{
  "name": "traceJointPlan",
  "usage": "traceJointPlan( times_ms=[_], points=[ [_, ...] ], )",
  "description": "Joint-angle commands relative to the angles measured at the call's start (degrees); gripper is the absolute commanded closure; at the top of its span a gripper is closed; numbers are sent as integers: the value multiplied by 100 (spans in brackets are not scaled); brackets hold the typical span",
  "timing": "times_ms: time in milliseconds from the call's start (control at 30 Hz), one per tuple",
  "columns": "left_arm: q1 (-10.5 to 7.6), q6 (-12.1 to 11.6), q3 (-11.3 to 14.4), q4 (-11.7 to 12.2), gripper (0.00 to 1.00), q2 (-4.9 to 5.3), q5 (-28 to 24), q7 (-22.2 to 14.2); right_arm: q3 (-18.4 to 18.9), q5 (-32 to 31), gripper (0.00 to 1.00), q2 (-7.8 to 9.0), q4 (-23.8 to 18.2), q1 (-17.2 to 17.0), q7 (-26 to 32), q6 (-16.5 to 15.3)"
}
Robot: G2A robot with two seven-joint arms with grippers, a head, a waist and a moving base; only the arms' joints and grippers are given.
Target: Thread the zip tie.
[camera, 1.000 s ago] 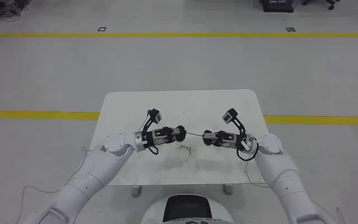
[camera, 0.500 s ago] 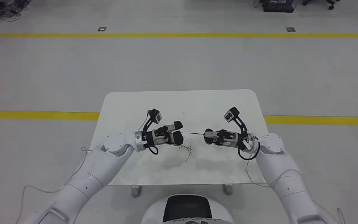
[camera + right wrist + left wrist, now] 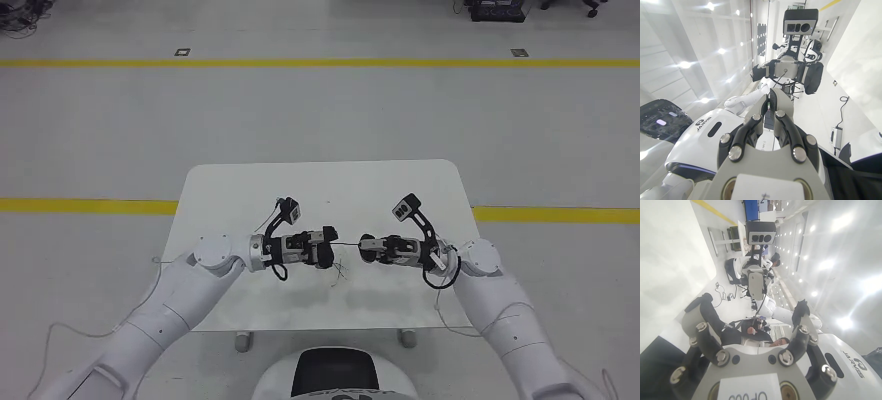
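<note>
White rounded table is lying beneath both arms, which are facing each other above its middle. The right gripper is pinching a thin black zip tie, which is stretching toward the left gripper, whose fingers are standing wide apart.

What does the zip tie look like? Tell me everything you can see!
The zip tie is a thin dark strip, too fine to show detail. It is stretched almost level in the air above the white table, between the two grippers. The right gripper pinches one end; the other end reaches toward the open left gripper.
</note>
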Motion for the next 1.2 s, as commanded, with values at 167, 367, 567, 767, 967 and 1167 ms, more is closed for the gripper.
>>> traceJointPlan(
  times_ms=[167,367,567,767,967,1167],
  points=[
    [66,135,25,-92,0,-11,-48,67,-104,-35,100,12,-240,-110,-66,57],
    [37,142,88,-51,0,-45,-211,-172,-243,-47,100,8,-153,-38,-39,36],
    [-17,120,133,41,0,-72,-73,-69,-320,-20,100,12,-134,4,-12,-19],
    [-34,89,135,103,0,-90,-110,-84,-347,-20,100,26,-198,-8,-50,-46],
    [-47,83,132,151,0,-102,-131,-121,-335,-27,100,41,-242,-24,-102,-46],
    [-51,78,124,172,0,-111,-155,-157,-339,-53,100,56,-268,-34,-132,-46]
  ],
)
